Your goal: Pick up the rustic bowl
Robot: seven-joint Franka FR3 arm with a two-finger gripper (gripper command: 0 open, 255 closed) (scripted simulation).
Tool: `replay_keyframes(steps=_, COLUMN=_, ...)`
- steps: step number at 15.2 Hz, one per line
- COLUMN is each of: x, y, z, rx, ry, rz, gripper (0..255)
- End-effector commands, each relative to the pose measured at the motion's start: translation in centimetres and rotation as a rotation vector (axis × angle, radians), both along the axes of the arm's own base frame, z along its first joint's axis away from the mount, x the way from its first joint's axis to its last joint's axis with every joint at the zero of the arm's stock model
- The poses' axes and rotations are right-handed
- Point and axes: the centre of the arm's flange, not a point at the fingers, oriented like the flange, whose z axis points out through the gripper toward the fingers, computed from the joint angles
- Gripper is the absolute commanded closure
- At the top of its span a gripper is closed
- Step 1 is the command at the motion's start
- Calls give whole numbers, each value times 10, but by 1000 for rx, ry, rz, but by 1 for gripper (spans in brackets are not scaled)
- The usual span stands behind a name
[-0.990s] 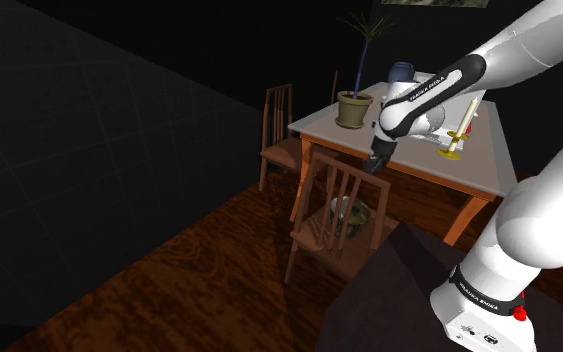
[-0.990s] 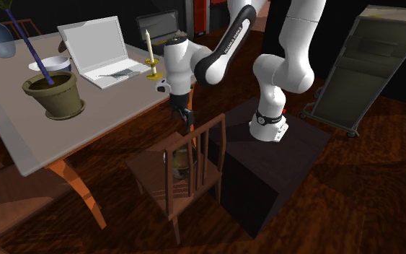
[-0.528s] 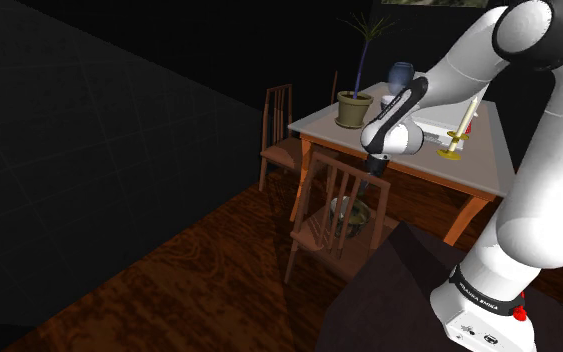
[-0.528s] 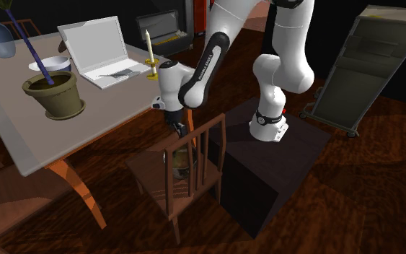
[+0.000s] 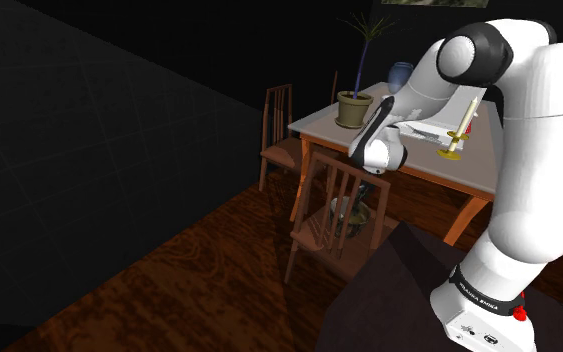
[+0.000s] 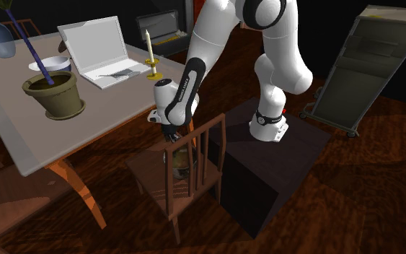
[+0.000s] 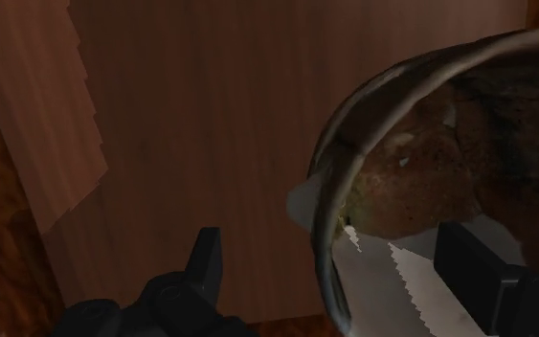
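Directly under the gripper (image 7: 330, 239), on the wooden chair seat (image 7: 190, 124), sits the grey-rimmed bowl (image 7: 420, 182). The fingers stand wide apart and straddle its rim, one over the seat outside it, the other inside the bowl. They seem not to touch it, though this close view leaves that unsure. The white arm (image 5: 534, 170) rises from its stand (image 5: 409, 290), folds over at the top and slopes its forearm down. The hand points downward, close by the chair's slatted back (image 6: 207, 130).

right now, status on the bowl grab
Gripper open, straddling rim of bowl, not clasped. Bowl on chair seat. Tight beside chair back.
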Motion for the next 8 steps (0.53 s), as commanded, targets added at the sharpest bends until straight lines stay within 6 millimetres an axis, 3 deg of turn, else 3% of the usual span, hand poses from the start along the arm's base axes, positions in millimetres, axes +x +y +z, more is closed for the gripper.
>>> replay_keyframes(steps=1, x=1, y=-1, z=-11, rx=0, ry=0, rz=0, gripper=0)
replay_keyframes(steps=4, x=1, y=-1, z=-30, rx=0, ry=0, rz=0, gripper=0)
replay_keyframes(steps=6, x=1, y=-1, z=-30, rx=0, ry=0, rz=0, gripper=0)
replay_keyframes(steps=7, x=1, y=-1, z=-30, rx=0, ry=0, rz=0, gripper=255)
replay_keyframes(steps=8, x=1, y=-1, z=-30, rx=0, ry=0, rz=0, gripper=255)
